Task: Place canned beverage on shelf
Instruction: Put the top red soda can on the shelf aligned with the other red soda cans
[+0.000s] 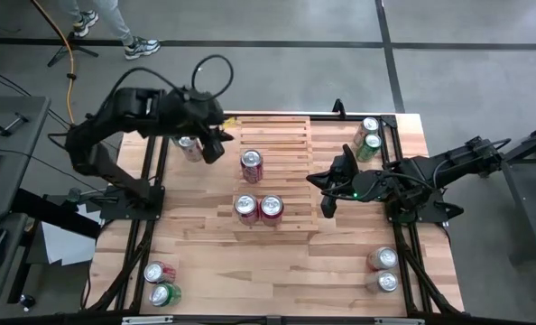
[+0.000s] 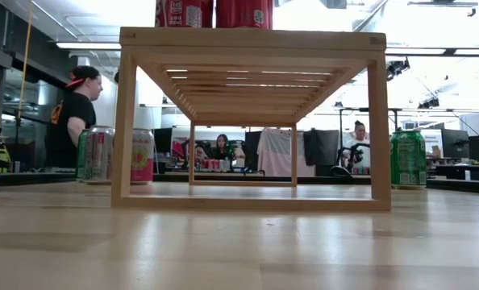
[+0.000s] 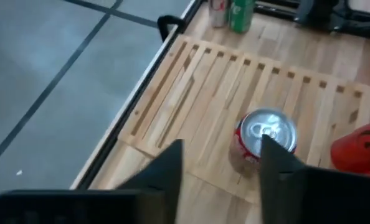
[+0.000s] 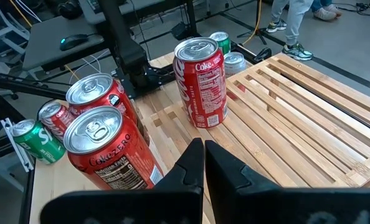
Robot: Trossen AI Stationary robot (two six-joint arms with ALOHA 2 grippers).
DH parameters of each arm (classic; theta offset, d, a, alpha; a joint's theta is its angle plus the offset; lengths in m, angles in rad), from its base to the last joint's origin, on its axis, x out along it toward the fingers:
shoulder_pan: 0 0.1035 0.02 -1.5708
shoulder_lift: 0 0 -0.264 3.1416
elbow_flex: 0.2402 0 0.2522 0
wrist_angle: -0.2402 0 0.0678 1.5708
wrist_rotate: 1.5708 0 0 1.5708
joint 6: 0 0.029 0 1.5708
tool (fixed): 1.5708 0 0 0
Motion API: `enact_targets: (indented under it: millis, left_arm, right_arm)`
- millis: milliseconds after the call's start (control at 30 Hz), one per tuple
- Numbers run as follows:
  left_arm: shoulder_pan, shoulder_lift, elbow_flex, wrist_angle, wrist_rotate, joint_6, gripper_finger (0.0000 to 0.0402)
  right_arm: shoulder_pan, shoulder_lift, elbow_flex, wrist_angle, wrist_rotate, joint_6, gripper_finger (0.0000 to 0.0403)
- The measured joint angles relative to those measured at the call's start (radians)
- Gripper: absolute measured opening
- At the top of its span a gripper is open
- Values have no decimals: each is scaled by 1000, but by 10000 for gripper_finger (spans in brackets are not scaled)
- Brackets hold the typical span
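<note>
The shelf (image 1: 274,144), a pale slatted rack with a single flat top, sits in the middle of the table (image 1: 277,271), toward its far edge. It carries 3 red cans: 1 alone (image 1: 251,165) near the middle and 2 side by side (image 1: 258,208) near the front. The left arm (image 1: 124,122) reaches in from the left, and its tool (image 1: 207,137) hangs by the shelf's far left corner. In the left wrist view its fingers (image 3: 166,168) stand apart, with a silver-topped red can (image 3: 265,138) upright on the slats just beyond them; whether they touch it I cannot tell. The right arm (image 1: 430,171) waits at the shelf's right side, its tool (image 1: 329,190) pressed together with nothing in it. Pairs of loose cans stand at the table's corners: far right (image 1: 368,137), near right (image 1: 383,269), near left (image 1: 160,283), and far left by the left tool. People show in the room beyond, 1 in a dark shirt (image 2: 68,121).
</note>
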Motion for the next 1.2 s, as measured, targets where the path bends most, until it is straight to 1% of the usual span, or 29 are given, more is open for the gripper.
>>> enact_targets:
  millis: [67,100,133,200,267,333,400,467,533,867,1200]
  left_arm:
    - [-13,-56,-135,75,-16,-27,32]
    - [-19,-87,-211,115,-23,-42,16]
    - [-23,-120,-294,165,-28,-62,10]
    - [-24,-183,-460,264,-28,-92,14]
    - [-26,-236,-613,367,-27,-117,9]
    - [-26,-276,-729,474,-23,-139,3]
    - [-25,-304,-804,579,-21,-146,3]
    - [-25,-320,-843,659,-19,-144,1]
    - [-25,-321,-860,701,-4,-145,1]
    - [-27,-262,-862,730,11,-212,0]
    - [-28,-190,-863,861,96,-213,0]
  right_arm:
    - [0,0,0,0,0,0,0]
    - [0,0,0,0,0,0,0]
    - [0,0,0,0,0,0,0]
    - [0,0,0,0,-1,0,0]
    - [0,0,0,0,-11,0,0]
    - [0,0,0,0,-16,0,0]
    - [0,0,0,0,-16,0,0]
    - [0,0,0,0,-16,0,0]
    - [0,0,0,0,-16,0,0]
    - [0,0,0,0,-31,0,0]
    - [0,0,0,0,-31,0,0]
